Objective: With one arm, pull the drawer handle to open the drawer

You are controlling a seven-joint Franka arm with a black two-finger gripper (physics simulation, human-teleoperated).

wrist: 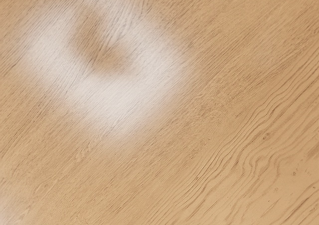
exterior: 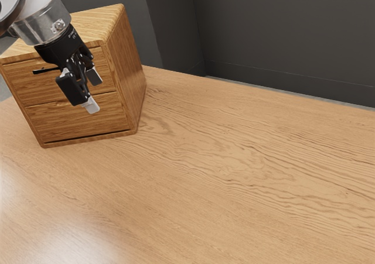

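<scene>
Up at the exterior view's left, our pincer [exterior: 91, 90] hangs in front of the cabinet [exterior: 126, 59], fingers spread apart, gripping nothing. The upper drawer [exterior: 29, 85] sits flush, and its dark handle [exterior: 45, 71] is just beside the pincer, on the view's left. Bench [exterior: 246, 170] stretches wide to the right, up to the wall [exterior: 293, 36]. Our wrist view looks down on bench grain.

No legible text, label, brand, number or sign.
- drawer cabinet [exterior: 117, 65], upper left of exterior frame: bare wood grain, unmarked
- table [exterior: 234, 176], centre and lower frame: grain only
- wall [exterior: 293, 30], upper right: plain dark
- wrist view: table grain, pale glare patch [wrist: 114, 85], nothing readable
</scene>
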